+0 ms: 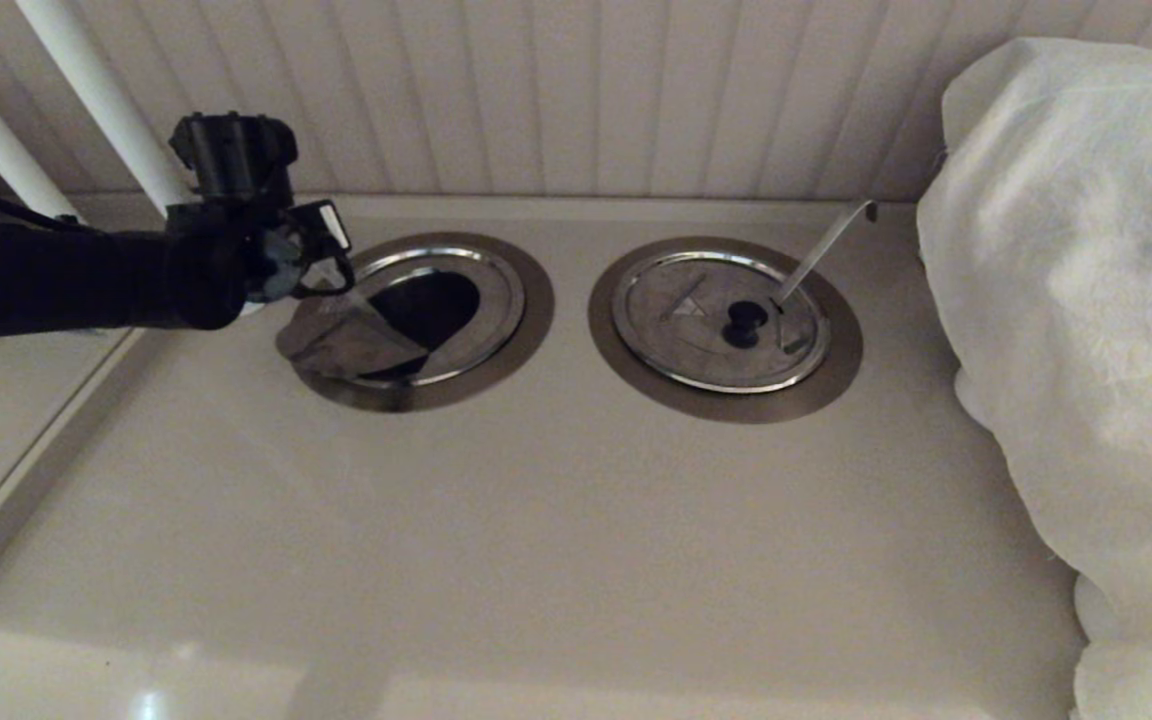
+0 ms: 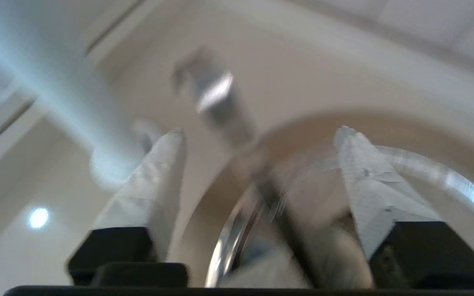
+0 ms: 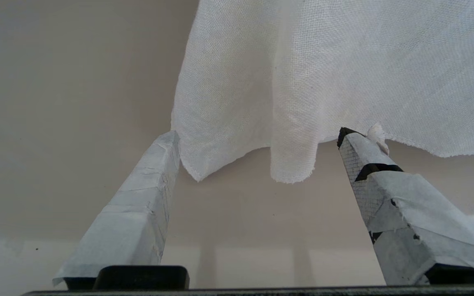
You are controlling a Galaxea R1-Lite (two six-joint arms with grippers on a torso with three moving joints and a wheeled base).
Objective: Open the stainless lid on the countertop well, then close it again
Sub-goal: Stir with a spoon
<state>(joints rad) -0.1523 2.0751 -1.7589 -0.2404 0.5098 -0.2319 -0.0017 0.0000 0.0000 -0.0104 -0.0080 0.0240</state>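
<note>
The countertop well [image 1: 521, 330] is the left one of two, and its dark inside [image 1: 431, 305] shows. One flap of the stainless lid [image 1: 346, 345] is tilted up on the well's left side, and its knob is hidden. My left gripper [image 1: 321, 270] hovers just above that raised flap. In the left wrist view the left gripper [image 2: 260, 130] is open, and a blurred flat utensil handle [image 2: 216, 98] rises between the fingers, touching neither. The well's shiny rim [image 2: 231, 230] curves below. My right gripper [image 3: 257, 132] is open and empty, seen only in its wrist view.
The twin lid [image 1: 686, 310] lies closed on the right well, with a black knob [image 1: 744, 322] and a slanted hook-tipped handle [image 1: 826, 245]. A white cloth [image 1: 1086, 300] covers something bulky at the right and hangs before the right gripper as the cloth [image 3: 323, 74]. White pipes [image 1: 106, 110] stand at back left.
</note>
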